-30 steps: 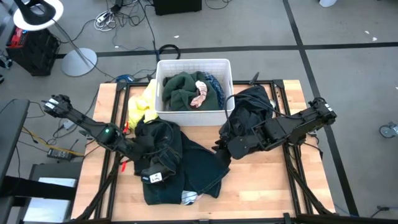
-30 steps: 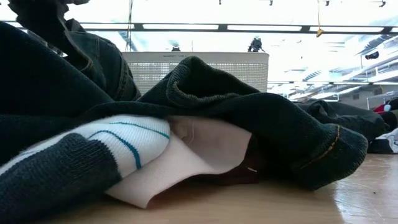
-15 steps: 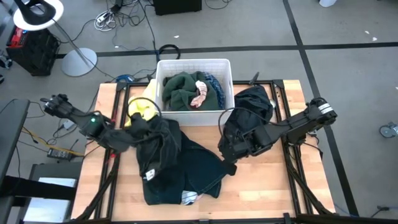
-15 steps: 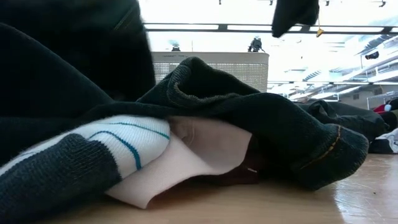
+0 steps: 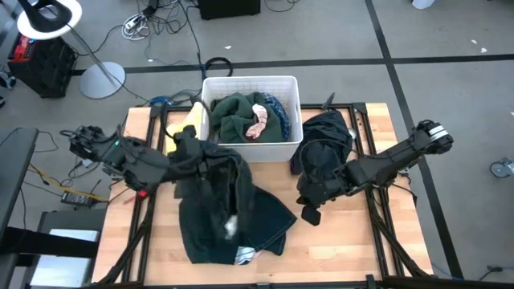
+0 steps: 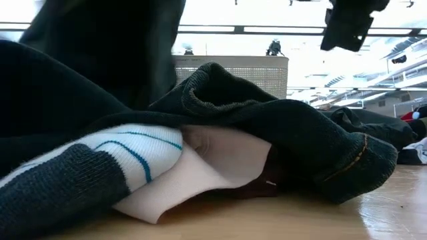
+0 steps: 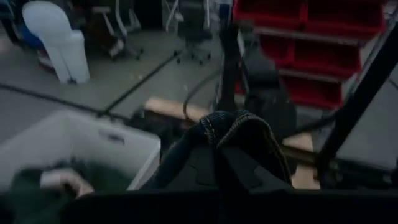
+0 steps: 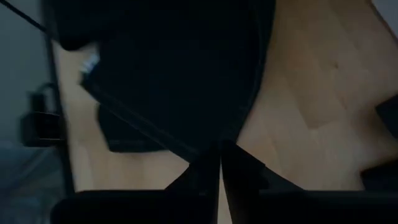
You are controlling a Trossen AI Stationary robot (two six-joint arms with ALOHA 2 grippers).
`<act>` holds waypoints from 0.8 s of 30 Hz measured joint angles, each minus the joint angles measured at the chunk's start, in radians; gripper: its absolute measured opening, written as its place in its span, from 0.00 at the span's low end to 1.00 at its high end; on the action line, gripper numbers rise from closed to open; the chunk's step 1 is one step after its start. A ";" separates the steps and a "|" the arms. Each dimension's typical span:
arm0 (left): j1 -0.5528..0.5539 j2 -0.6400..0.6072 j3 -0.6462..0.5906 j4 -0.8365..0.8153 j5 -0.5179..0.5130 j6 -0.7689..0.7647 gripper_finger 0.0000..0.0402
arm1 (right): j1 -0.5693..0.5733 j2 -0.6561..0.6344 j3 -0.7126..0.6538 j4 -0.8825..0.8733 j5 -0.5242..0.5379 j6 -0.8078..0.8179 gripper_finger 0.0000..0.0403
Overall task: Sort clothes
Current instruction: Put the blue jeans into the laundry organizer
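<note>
My left gripper [image 5: 181,156] is shut on a dark denim garment [image 5: 215,193] just in front of the white bin's [image 5: 210,83] left corner. The bin holds green, pink and blue plaid clothes [image 5: 245,116]. A yellow garment [image 5: 189,128] lies left of the bin and a black one [image 5: 325,144] to its right. More dark clothes [image 5: 265,221] and a white-striped piece [image 6: 127,157] lie piled near the front edge. My right gripper [image 5: 309,214] hangs shut above the wood just nearer than the black garment [image 8: 168,74], with nothing in it. My left gripper pinches a bunched fold of the denim garment with a yellow-stitched seam [image 7: 239,127], which sticks up past the fingers. The fingers come roughly level from the table's left. The garment hangs below them, and its lower part [image 5: 229,233] rests on the pile.
Bare wood [image 5: 337,249] lies at the near right of the table. Cables, a lamp stand and floor surround the table; red shelving shows in the room beyond.
My left gripper has risen and gone toward the far edge and the bin, drawing the denim garment's upper part up off the pile while its lower part stays down. My right gripper has sunk and moved a little toward the near edge.
</note>
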 joint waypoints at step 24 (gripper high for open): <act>0.528 0.240 0.513 0.215 0.364 0.183 0.00 | -0.028 -0.148 -0.002 0.266 0.087 -0.252 0.31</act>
